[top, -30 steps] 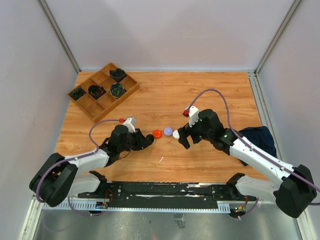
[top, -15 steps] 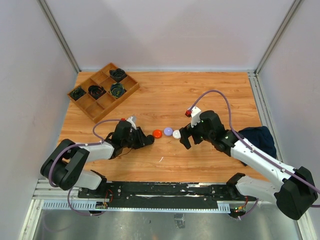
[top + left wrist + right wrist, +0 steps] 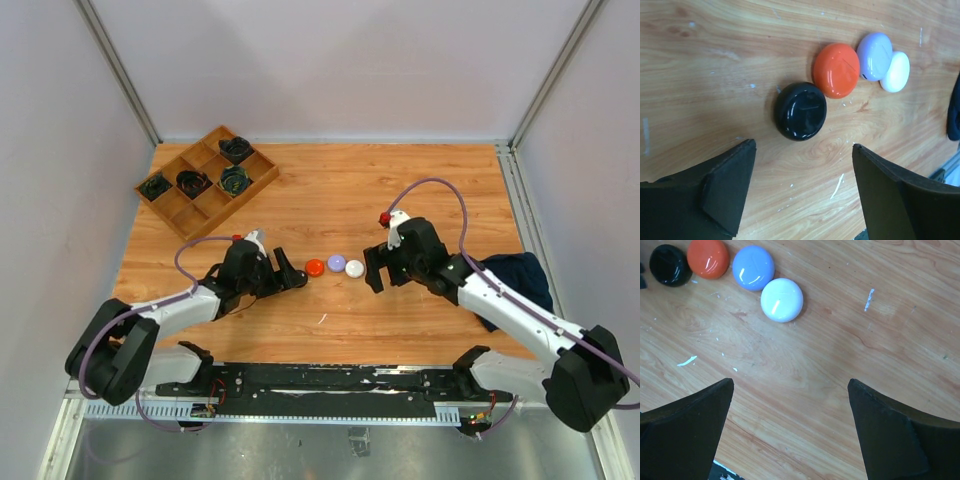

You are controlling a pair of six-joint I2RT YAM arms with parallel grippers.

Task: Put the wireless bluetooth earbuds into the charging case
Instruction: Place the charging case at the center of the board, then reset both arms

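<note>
Four closed round charging cases lie in a row mid-table: black (image 3: 800, 111), orange (image 3: 836, 70), pale purple (image 3: 874, 56) and white (image 3: 895, 71). The same row shows in the right wrist view as black (image 3: 670, 264), orange (image 3: 708, 258), purple (image 3: 753, 267) and white (image 3: 782, 299). My left gripper (image 3: 804, 145) is open, just short of the black case, with bare wood between its fingers. My right gripper (image 3: 790, 382) is open and empty, a little short of the white case (image 3: 354, 268). The earbuds are out of view.
A wooden compartment tray (image 3: 237, 208) with black coiled cables stands at the back left. A dark blue cloth (image 3: 515, 275) lies at the right table edge under the right arm. A small white streak (image 3: 322, 319) marks the wood in front of the cases.
My left gripper has opened just short of the black case, which still rests beside the orange one. The right gripper has drawn slightly away from the white case.
</note>
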